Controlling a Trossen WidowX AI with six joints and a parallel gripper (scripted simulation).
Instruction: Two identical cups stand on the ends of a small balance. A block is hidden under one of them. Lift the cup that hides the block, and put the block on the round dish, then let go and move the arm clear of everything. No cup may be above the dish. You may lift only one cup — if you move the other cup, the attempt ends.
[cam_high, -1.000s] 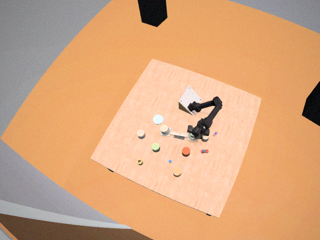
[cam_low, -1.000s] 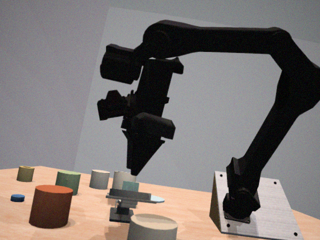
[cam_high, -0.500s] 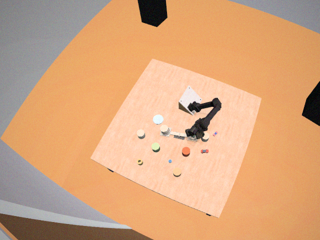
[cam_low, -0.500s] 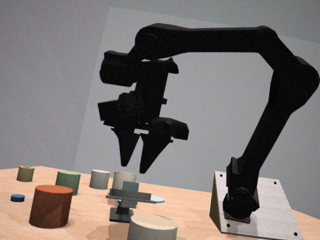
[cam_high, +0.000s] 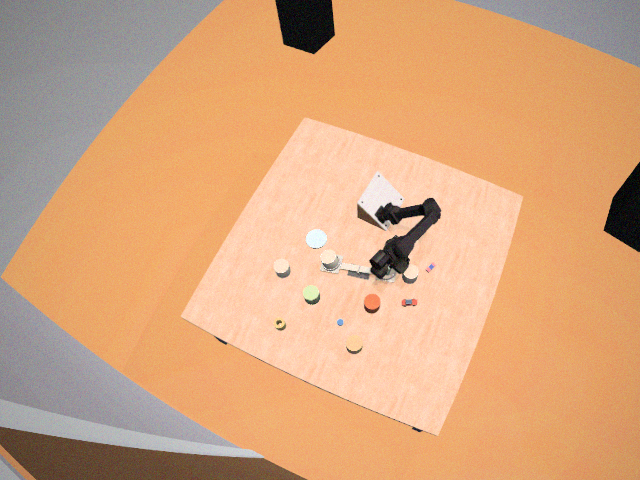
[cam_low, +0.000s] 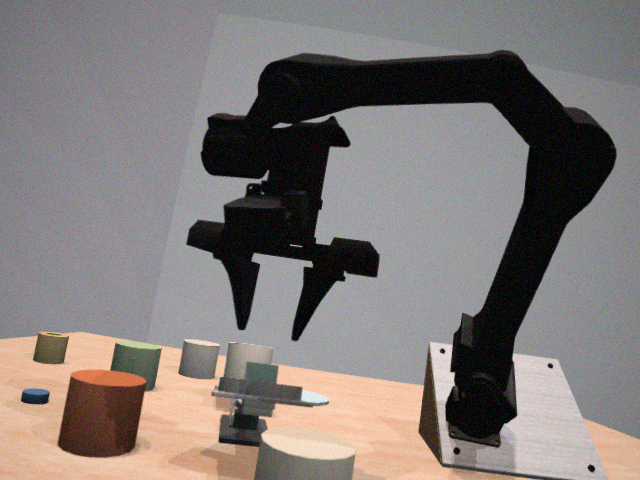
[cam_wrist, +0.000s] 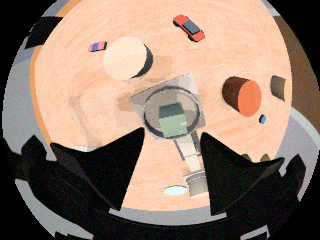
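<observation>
The small balance (cam_high: 353, 268) (cam_low: 258, 390) stands mid-table. A green block (cam_low: 261, 372) (cam_wrist: 174, 120) sits bare on its near round pan (cam_wrist: 151, 102). One cup (cam_high: 328, 258) (cam_low: 248, 356) still stands on the far end. The other cup (cam_high: 410, 272) (cam_low: 305, 454) (cam_wrist: 126, 58) stands upright on the table beside the balance. My gripper (cam_high: 381, 268) (cam_low: 267, 330) (cam_wrist: 172, 134) is open and empty. It hangs straight above the green block, fingers pointing down, one on each side of it and clear of it. The pale blue round dish (cam_high: 316, 238) (cam_low: 316, 398) (cam_wrist: 175, 191) lies beyond the far cup.
Around the balance stand a red cylinder (cam_high: 371, 302) (cam_low: 101, 410) (cam_wrist: 243, 95), a green one (cam_high: 310, 293) (cam_low: 135, 361), a beige one (cam_high: 281, 267) (cam_low: 199, 357) and a tan one (cam_high: 354, 343). A yellow ring (cam_high: 279, 323), a blue disc (cam_high: 340, 321) and a red toy car (cam_high: 408, 302) (cam_wrist: 190, 27) lie nearby.
</observation>
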